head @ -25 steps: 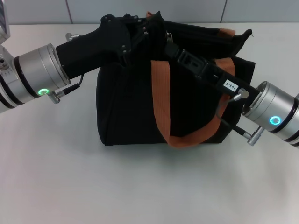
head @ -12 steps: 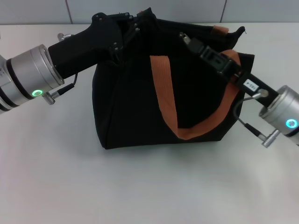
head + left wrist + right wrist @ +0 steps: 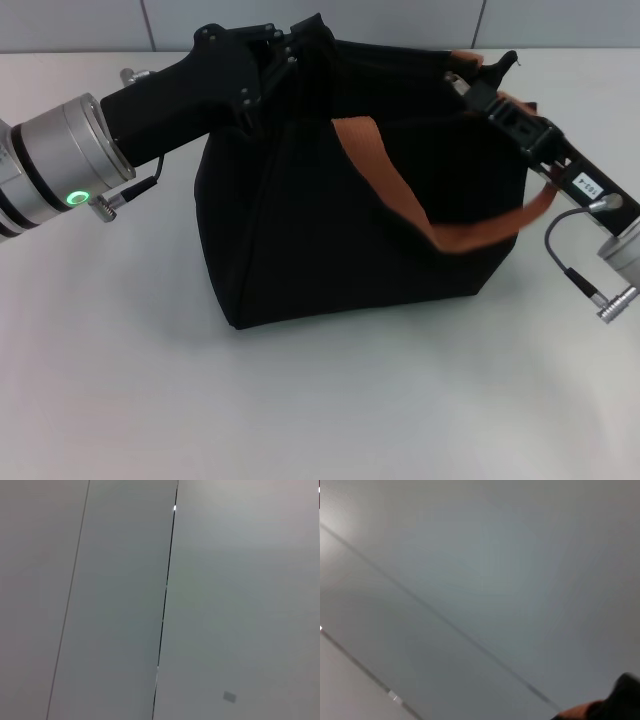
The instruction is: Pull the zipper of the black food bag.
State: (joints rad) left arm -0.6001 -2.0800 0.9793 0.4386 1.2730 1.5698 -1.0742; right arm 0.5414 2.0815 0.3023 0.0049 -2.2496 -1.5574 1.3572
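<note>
Black food bag: one black food bag stands at the centre of the white surface, its top edge stretched taut between the two claws.
Left claw: the left claw sits at the bag's top corner at about 11 o'clock, pinching the fabric there, as far as the head view shows.
Right claw: the right claw is at the top edge near 1 o'clock; its tips are against the dark fabric, and they are pressed together.
Zipper: the zipper pull itself cannot be made out; it probably lies by the right claw's tips.
Straps: one orange-brown strap loops down the front; a second orange patch shows at the far top edge.
Wrist views: both show only pale wall panels; the right one catches a dark and orange scrap at one corner.
Risk, slip: the small tab may slide out of the right claw if the pull angles off the track.
Risk, drag: if the left claw's hold loosens, the whole bag may skid toward 3 o'clock instead of the zipper running.
Risk, snag: the loose strap near the right arm could catch on its cable.
</note>
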